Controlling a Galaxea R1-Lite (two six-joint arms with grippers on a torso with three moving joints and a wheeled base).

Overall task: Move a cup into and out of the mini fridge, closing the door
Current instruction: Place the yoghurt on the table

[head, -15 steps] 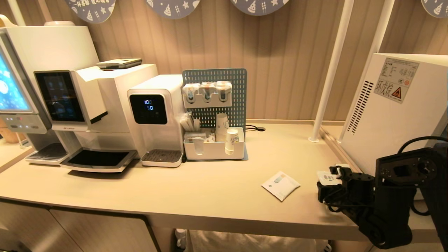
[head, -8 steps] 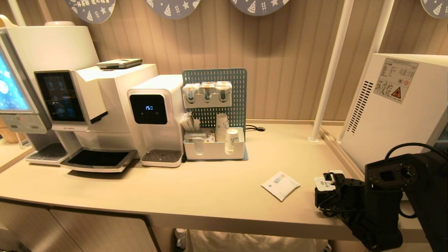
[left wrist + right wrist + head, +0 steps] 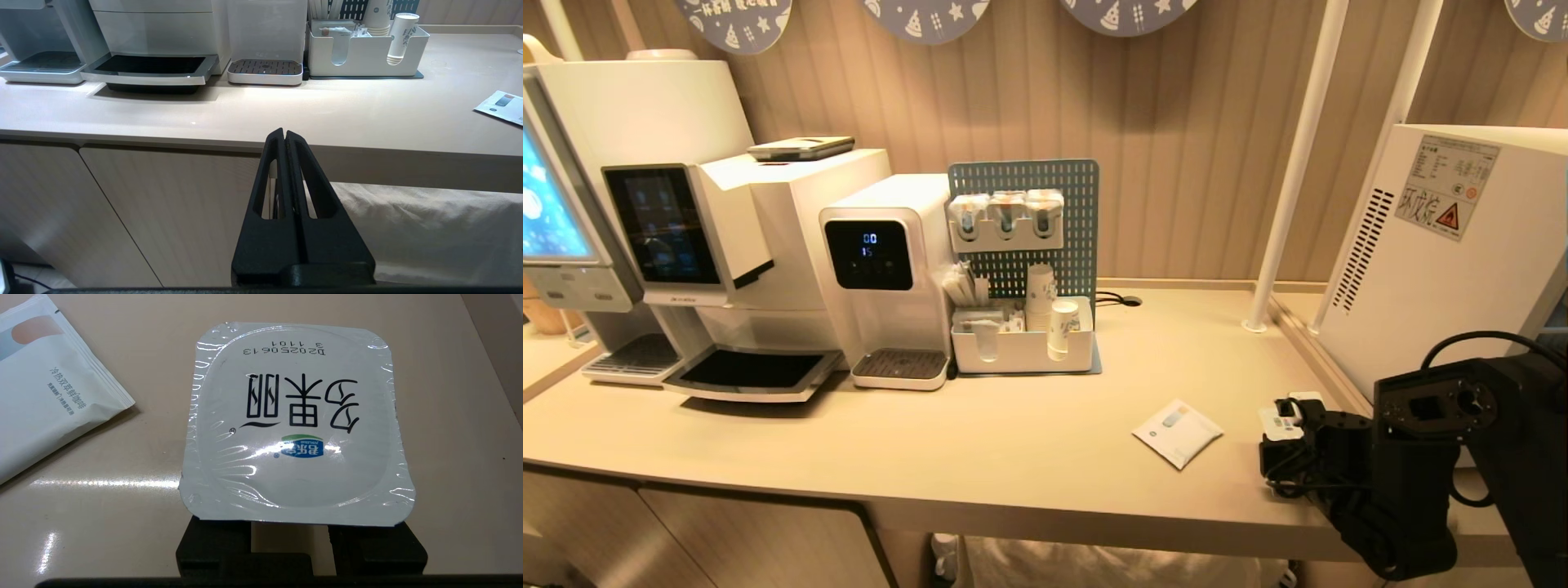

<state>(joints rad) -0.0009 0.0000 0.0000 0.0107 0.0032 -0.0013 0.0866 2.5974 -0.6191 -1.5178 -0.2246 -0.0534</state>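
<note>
Cup (image 3: 292, 424) in right claw (image 3: 1286, 433), held over right end of bench (image 3: 1013, 441), just beside mini fridge (image 3: 1437, 269); whether lifted or resting, cannot tell. Claw closed on cup body under square foil lid. Sachet (image 3: 1178, 431) lies near. Judgement: cup light, thin-walled, crushable; lid film soft, puncture-prone. Best hold low on body sides, below lid rim, modest squeeze; rim overhang guards against slip. Left claw (image 3: 286, 136) closed, empty, parked below bench front edge.

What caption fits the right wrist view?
Right gripper holding the foil-lidded cup above the counter, beside a sachet.
</note>
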